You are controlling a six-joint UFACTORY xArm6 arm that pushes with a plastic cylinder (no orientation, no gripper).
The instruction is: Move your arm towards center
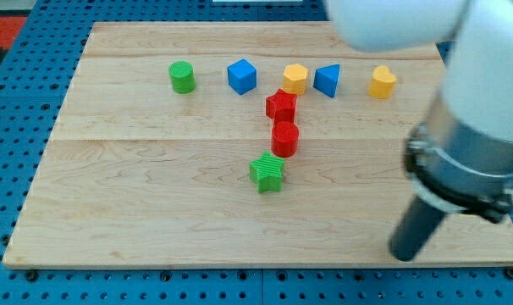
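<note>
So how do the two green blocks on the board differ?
The green cylinder stands near the view's top left, apart from other blocks; the green star-shaped block lies near the board's middle, right below the red cylinder. One is round, the other pointed. Both share the same green and similar size. My tip is far from both.

You see a green cylinder point(182, 77), blue cube point(241, 76), yellow hexagonal block point(295, 79), blue triangular block point(327, 80), yellow block point(382, 82), red star point(281, 105), red cylinder point(285, 138), green star point(267, 172), pale wooden board point(138, 195).
</note>
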